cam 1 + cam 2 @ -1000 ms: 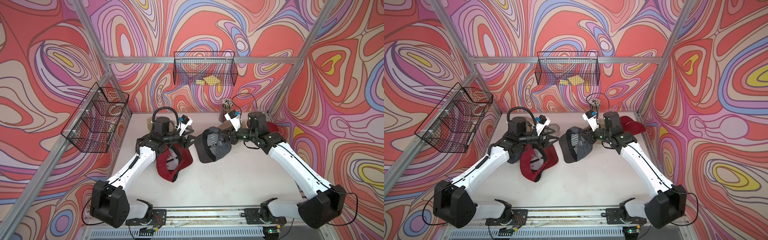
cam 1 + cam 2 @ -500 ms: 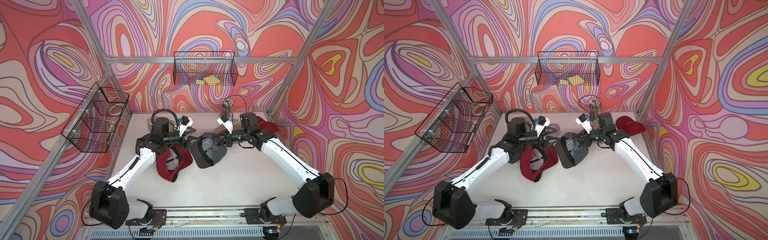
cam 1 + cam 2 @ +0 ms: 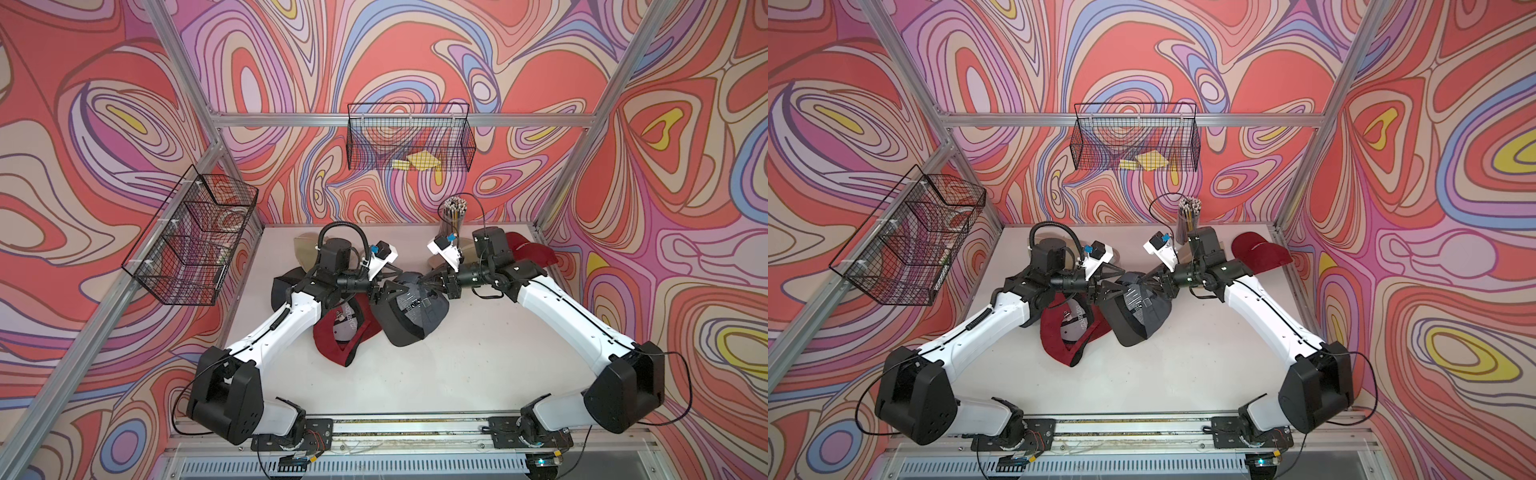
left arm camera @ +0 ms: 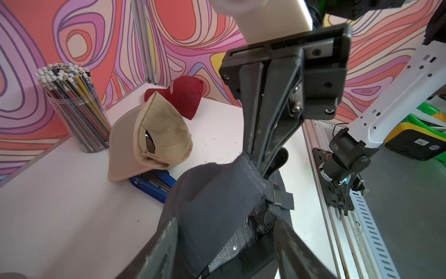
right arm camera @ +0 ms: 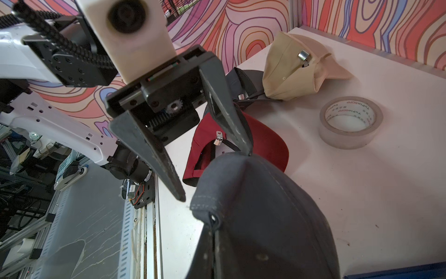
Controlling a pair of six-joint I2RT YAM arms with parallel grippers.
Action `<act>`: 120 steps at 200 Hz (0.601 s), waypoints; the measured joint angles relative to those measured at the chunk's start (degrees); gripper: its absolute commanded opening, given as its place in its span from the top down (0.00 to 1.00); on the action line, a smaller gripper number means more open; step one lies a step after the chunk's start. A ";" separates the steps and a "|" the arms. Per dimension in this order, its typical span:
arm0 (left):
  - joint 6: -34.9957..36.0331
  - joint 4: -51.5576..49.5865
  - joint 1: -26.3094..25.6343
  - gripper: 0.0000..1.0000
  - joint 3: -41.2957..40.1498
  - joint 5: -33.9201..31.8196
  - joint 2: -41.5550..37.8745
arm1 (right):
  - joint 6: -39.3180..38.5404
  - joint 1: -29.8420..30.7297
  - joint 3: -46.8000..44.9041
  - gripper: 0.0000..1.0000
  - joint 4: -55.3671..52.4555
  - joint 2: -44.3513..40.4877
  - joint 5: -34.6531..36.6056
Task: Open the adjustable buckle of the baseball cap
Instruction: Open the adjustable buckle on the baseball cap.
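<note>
- Two top views are both showing the grey cap (image 3: 409,309) held up between the arms, apparently off the table (image 3: 457,365), beside a red cap (image 3: 328,343) lying flat. The right gripper (image 3: 420,282) is pinching the grey cap's rear edge, jaws clenched. The left gripper (image 3: 395,280) is facing it with jaws spread.
- Left wrist view: the right gripper is clamping a fold of grey fabric near the rear opening. The buckle (image 4: 277,194), a small metal clip, is sitting just below that grip with the strap tail (image 4: 287,201) poking out of it, so it is looking fastened. The left fingers (image 4: 166,241) are straddling the cap without squeezing it.
- Right wrist view: one left fingertip is touching the cap's stitched edge while the other is standing apart, so that pincer is released and grasping nothing.
- Progress, as I am judging it: the cap is picked up and presented, but the buckle is not yet opened. The left gripper is yet to take the clip or strap and work it loose.
</note>
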 measured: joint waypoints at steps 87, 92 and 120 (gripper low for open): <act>0.04 -0.98 -0.28 0.90 0.50 -7.45 0.79 | 2.29 0.72 0.13 1.00 2.36 0.37 0.98; -0.31 -0.96 -0.28 0.97 0.50 -8.02 0.79 | 2.69 0.72 0.00 0.99 2.97 0.35 1.22; -3.04 -0.81 -0.37 1.00 0.52 -11.17 0.79 | 6.29 0.72 -1.84 0.44 6.60 0.24 3.37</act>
